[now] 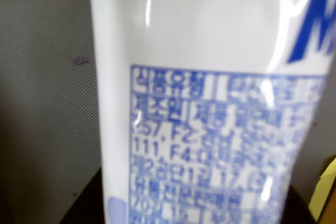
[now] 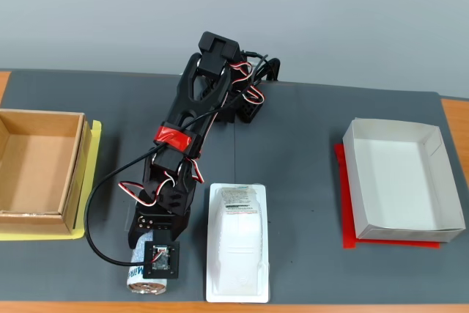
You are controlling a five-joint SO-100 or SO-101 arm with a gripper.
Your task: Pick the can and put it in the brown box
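The can (image 2: 138, 279) is white with blue print and a silver end. It lies near the front edge of the grey mat in the fixed view, left of centre. My gripper (image 2: 150, 269) is down over it, with the wrist camera module on top hiding the fingers. In the wrist view the can (image 1: 210, 77) fills the frame very close up, with dark jaw parts against its lower left and lower right sides, so the jaws look shut on it. The brown box (image 2: 33, 170) sits empty at the far left edge, well apart from the gripper.
A white flat plastic tray package (image 2: 238, 243) lies just right of the gripper. A white paper box (image 2: 399, 174) on a red sheet (image 2: 343, 203) stands at the right. A yellow sheet (image 2: 93, 181) lies under the brown box. The arm's base (image 2: 249, 104) is at the back centre.
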